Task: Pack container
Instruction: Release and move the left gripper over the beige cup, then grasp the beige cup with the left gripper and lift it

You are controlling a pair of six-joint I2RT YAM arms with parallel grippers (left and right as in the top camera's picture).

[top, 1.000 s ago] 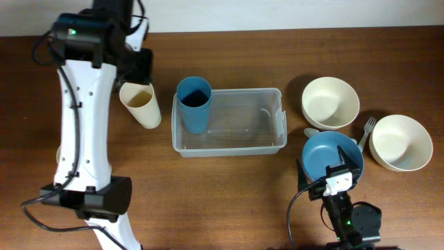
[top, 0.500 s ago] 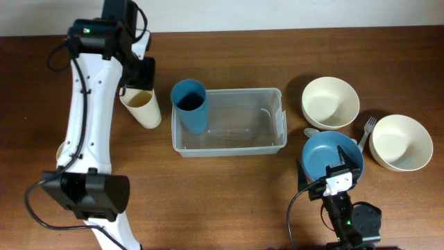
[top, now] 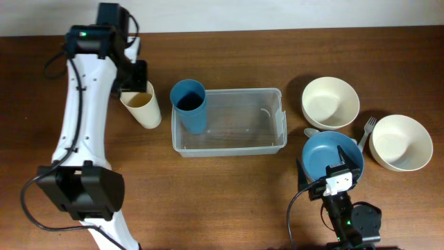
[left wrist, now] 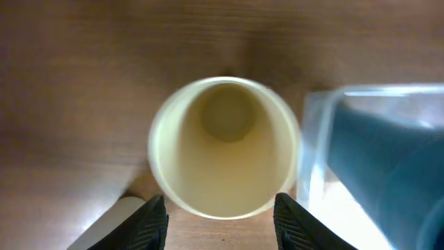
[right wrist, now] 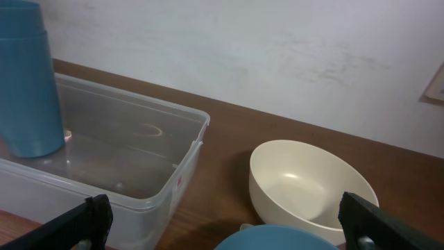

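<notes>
The container (top: 239,142), a clear rectangular bin, lies mid-table with a blue cup (top: 189,104) standing in its left end. A cream cup (top: 142,105) stands on the table just left of it. My left gripper (top: 139,85) hangs open over this cup. In the left wrist view the cream cup (left wrist: 223,146) shows its empty inside beyond the left gripper (left wrist: 222,223), whose jaws stand apart and touch nothing. My right gripper (top: 331,168) is open wide above a blue bowl (top: 326,156). The right wrist view shows the container (right wrist: 139,167) and the blue cup (right wrist: 24,83) ahead of the right gripper (right wrist: 229,222).
Two cream bowls (top: 330,102) (top: 401,142) sit right of the container. A fork (top: 366,130) lies between them and a spoon (top: 311,132) lies by the blue bowl. A wall rises behind the table's far edge.
The left arm has swung and its elbow has shifted, while its gripper stays over the cream cup. The blue cup's rim sits slightly further left. The right arm is unchanged.
</notes>
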